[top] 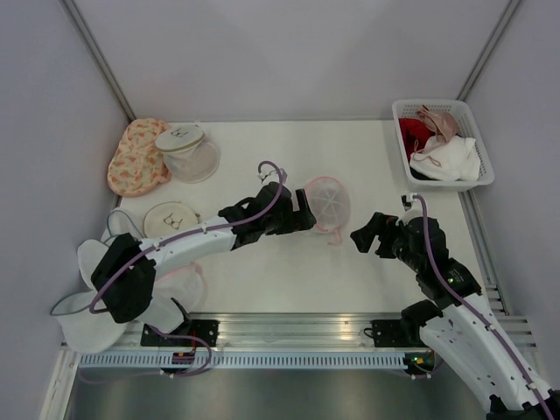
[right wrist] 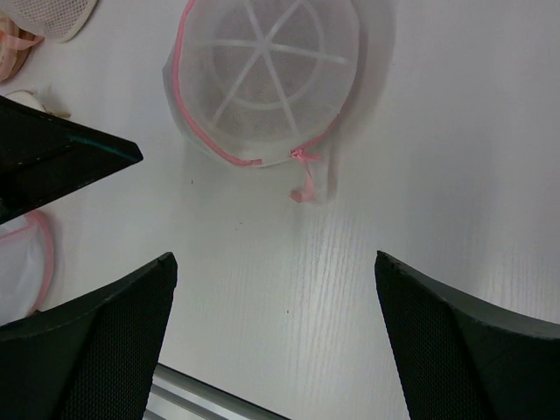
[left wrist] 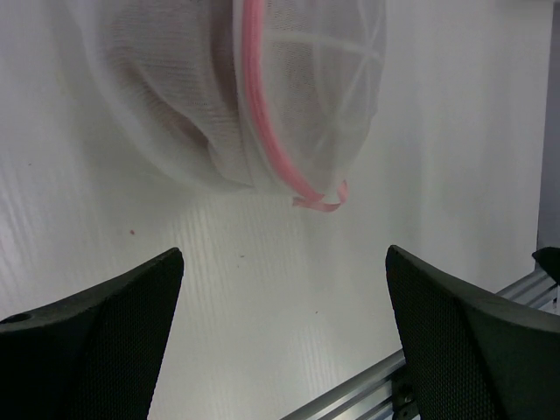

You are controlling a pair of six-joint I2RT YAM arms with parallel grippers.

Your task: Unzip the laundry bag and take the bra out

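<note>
The laundry bag (top: 329, 201) is a round dome of white mesh with a pink rim and white ribs, lying mid-table. From the left wrist it fills the top of the view (left wrist: 289, 79), its pink pull tab (left wrist: 320, 202) hanging at the lower edge. From the right wrist I look down on the laundry bag (right wrist: 267, 79), the zipper pull (right wrist: 302, 182) on the near side. My left gripper (top: 306, 213) (left wrist: 282, 255) stands open against the bag's left side. To the bag's right, a little apart, my right gripper (top: 362, 234) (right wrist: 276, 259) is open and empty. The bra is hidden; only a dim mass shows through the mesh.
A white basket (top: 470, 125) of garments stands at the back right. An orange floral pouch (top: 134, 157) and a clear mesh dome with a white top (top: 187, 150) sit at the back left. More mesh bags (top: 87, 311) lie near the left arm's base, with a metal rail (top: 289, 331) along the near edge.
</note>
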